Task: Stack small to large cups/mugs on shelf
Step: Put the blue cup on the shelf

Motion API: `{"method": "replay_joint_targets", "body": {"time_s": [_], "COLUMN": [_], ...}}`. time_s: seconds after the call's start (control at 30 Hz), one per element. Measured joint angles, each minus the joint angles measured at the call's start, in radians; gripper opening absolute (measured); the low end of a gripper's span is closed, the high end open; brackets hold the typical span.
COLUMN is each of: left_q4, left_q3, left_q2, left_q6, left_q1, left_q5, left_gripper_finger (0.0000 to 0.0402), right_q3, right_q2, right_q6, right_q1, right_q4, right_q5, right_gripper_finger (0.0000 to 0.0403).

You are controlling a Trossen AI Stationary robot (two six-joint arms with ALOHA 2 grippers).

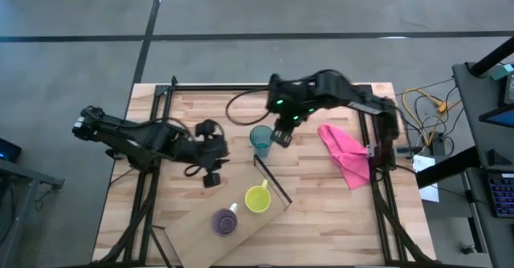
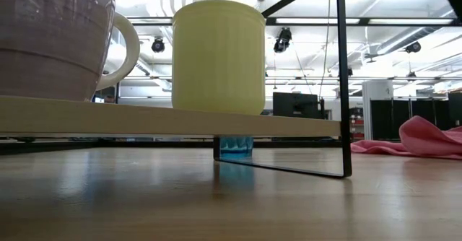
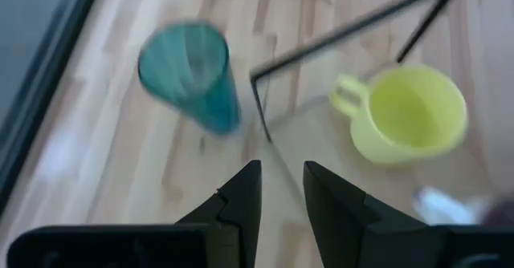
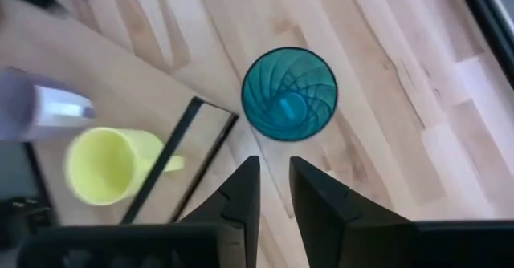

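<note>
Resting on the desk (image 1: 193, 107), the shelf (image 1: 245, 224) carries the yellow mug (image 1: 257, 197) and the purple cup (image 1: 223, 222) side by side, near its dark metal frame (image 1: 271, 180). The teal tumbler (image 1: 260, 140) stands upright on the desk just beyond that frame. A pink cloth (image 1: 347, 151) lies well apart. The right hand (image 1: 281, 136) moves high above the desk near the tumbler, fingers nearly closed and apparently empty. The left hand (image 1: 211, 178) moves nearby, fingers narrowly parted, holding nothing.

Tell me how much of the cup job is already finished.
Done: the purple cup and yellow mug stand on the shelf. In hand: the right gripper moves high near the teal cup, not holding it. Left: placing that cup on the shelf.
</note>
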Motion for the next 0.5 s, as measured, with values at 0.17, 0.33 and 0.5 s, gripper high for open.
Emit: {"method": "replay_joint_targets", "body": {"time_s": [0.17,0.33,0.5], "left_q4": [0.135,0.147,0.152], "left_q3": [0.021,0.051,0.062], "left_q2": [0.085,0.169,0.219], "left_q6": [0.159,0.310,0.522], "left_q1": [0.092,0.194,0.275], "left_q5": [0.126,0.243,0.294], "left_gripper_finger": [0.0081,0.0081,0.0081], "right_q3": [0.000,-0.002,-0.002], "right_q2": [-0.108,-0.193,-0.239], "right_q6": [0.074,0.116,0.135], "right_q1": [0.008,0.018,0.041], "right_q4": [-0.029,-0.037,-0.038], "right_q5": [0.000,-0.007,0.045], "right_gripper_finger": [0.0064,0.0063,0.0063]}}
